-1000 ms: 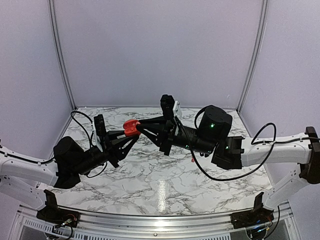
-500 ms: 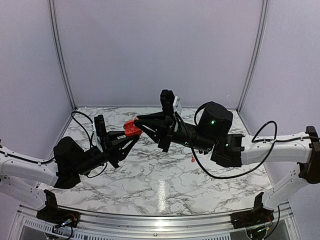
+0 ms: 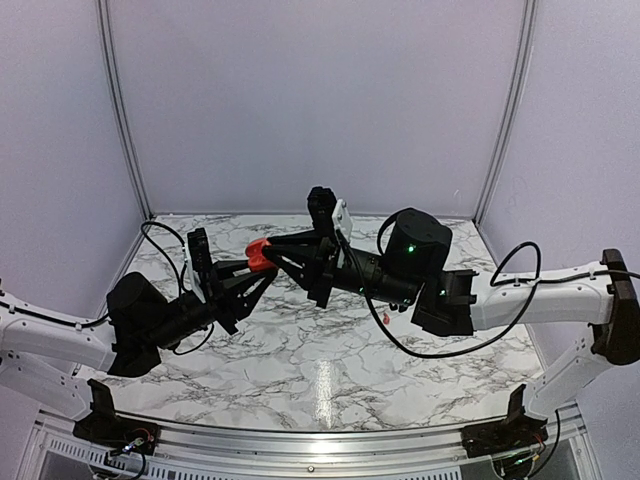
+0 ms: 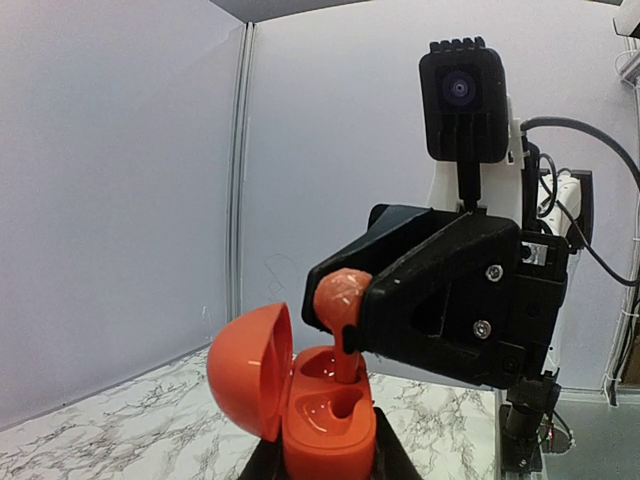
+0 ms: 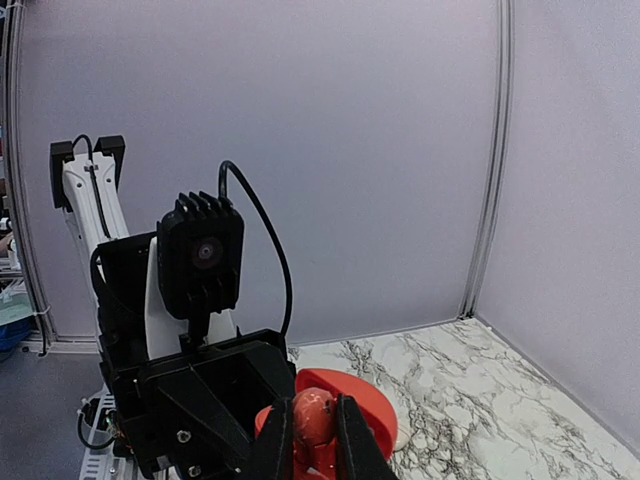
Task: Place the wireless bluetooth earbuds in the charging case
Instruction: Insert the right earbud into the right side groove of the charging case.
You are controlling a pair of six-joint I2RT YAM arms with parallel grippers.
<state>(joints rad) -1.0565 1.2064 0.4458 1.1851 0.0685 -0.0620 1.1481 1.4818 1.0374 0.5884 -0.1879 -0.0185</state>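
As viewed from the right wrist, found right pincer drawn in to a narrow gap, fingers pressing either side of the rounded head of one wireless bluetooth earbud. Noted earbud upright, head up, stem pointing down.

Confirmed from the left wrist: same earbud stem reaching down into the open charging case, at the recess farther from that camera; depth of seating not determinable. Noted second recess just beside it, nearer the camera. Found lid swung back on its hinge to the left in that view, hollow side facing the earbud, apart from it.

Found left pincer closed on the lower body of the case, one finger at each side, only the finger ends in frame along the bottom edge. Recorded case upright, opening upward, held in the air well above the bench.

From the top view, located both pincers tip to tip over the far left part of the bench, case showing as a red patch at the junction, earbud too small to separate from it there. Noted right arm stretched across from the right side, left arm reaching up from the left. Noted marble-pattern bench top and plain pale walls behind.
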